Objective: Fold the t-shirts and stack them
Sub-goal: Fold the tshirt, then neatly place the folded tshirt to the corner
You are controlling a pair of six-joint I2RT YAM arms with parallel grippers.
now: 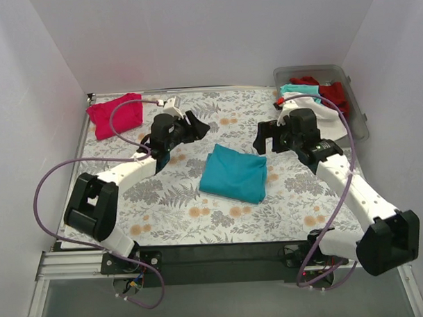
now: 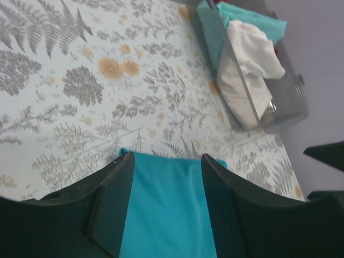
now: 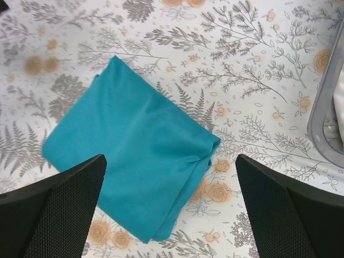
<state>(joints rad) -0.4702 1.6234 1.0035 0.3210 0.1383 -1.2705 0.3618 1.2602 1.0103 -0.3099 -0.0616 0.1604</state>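
A folded teal t-shirt (image 1: 234,173) lies flat in the middle of the floral tablecloth (image 1: 165,216), a rough square with one corner turned toward the near edge. Both arms hang just beyond it. The left gripper (image 1: 198,125) hovers off the shirt's far-left corner with its fingers parted and nothing between them; its wrist camera looks down through the gap at the teal fabric. The right gripper (image 1: 264,139) hovers off the far-right corner with its fingers spread wide, holding nothing, and the whole shirt shows between them in its wrist view.

At the far right corner stands a grey see-through plastic bin (image 1: 313,69). It is heaped with unfolded shirts: a white one (image 1: 303,105) bunched at its near-left end, a teal one (image 1: 298,90) behind that, and red ones (image 1: 332,93) toward the right.

At the far left corner a folded pink t-shirt (image 1: 116,114) lies close to the table's back and left edges, well apart from the teal one.

Patterned cloth shows on every side of the teal shirt, widest toward the left and the right. White walls (image 1: 193,34) close in the table on the left, back and right, and the bin sits close against the right wall.
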